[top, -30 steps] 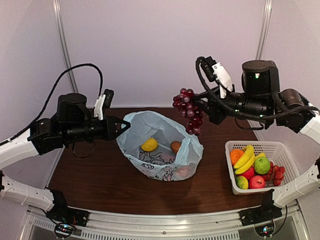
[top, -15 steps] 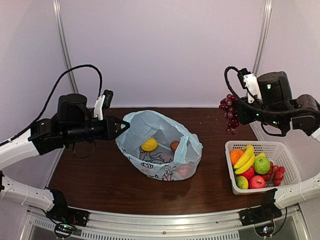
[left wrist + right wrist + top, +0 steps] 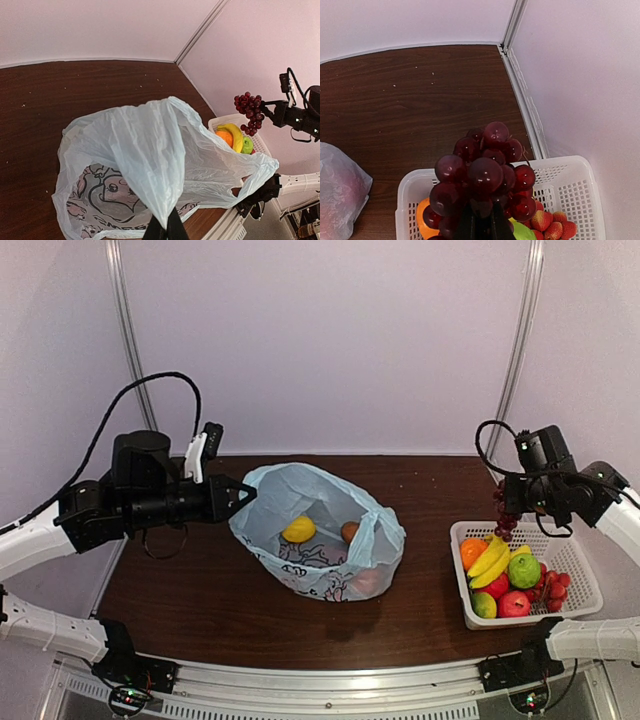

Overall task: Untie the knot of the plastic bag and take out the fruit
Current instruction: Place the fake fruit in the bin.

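Since a sec ago the R arm has swung the grapes (image 3: 505,511) from above the bag's right side over to the basket; the L arm has barely shifted. At left, the L gripper (image 3: 243,493) reaches in from the left with its jaws clamped tight on the bag (image 3: 322,502) at its left rim. The L wrist view shows the gripper (image 3: 165,230) pinching a pulled-up fold of the bag (image 3: 150,150), so that side is lifted off the table (image 3: 200,590). The bag sits mid-table with its mouth gaping open, cartoon print on the near side. Inside it lie a lemon (image 3: 298,530) at left and a brown fruit (image 3: 351,532) just to its right, apart from each other; an orange-ish shape shows thru the plastic at the near right, too blurred to name. Further right, well apart from the bag, the R gripper (image 3: 520,498) has its jaws closed on the grapes' stem end. The bunch (image 3: 485,175) hangs over the far-left part of the basket (image 3: 582,552), partly hidden behind the gripper; whether the grapes touch the fruit below can't be told. The basket (image 3: 580,172) stands at the table's right edge and holds a banana (image 3: 490,556), an orange (image 3: 471,552), a green apple (image 3: 523,570) and red fruits.
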Tool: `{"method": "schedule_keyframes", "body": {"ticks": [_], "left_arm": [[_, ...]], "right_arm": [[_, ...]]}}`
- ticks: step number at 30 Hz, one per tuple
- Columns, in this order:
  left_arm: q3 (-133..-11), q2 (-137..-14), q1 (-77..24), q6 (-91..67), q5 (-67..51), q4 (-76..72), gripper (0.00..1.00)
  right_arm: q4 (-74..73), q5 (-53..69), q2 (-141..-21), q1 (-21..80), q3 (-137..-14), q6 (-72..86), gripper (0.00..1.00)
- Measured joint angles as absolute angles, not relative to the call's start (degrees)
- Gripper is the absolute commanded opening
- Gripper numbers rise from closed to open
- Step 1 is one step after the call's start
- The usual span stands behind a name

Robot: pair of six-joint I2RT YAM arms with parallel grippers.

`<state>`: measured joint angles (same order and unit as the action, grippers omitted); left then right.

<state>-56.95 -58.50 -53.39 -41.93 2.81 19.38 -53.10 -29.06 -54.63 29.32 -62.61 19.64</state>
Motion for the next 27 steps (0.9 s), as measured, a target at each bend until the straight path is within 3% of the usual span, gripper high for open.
{"method": "schedule_keyframes", "body": {"ticks": [9,27], "left_arm": [[-55.75,-54.33,-53.28,-41.93,3.55,19.44,0.0],[-55.59,-56.55,-52.9,-41.52,1.85,19.44,0.0]], "right_arm": [[-46.48,-25.36,-53.23,13.69,-55.83,25.61,0.0],[-34.41,-27.73,-49.65,8.69,-39.97,45.47,0.0]]}}
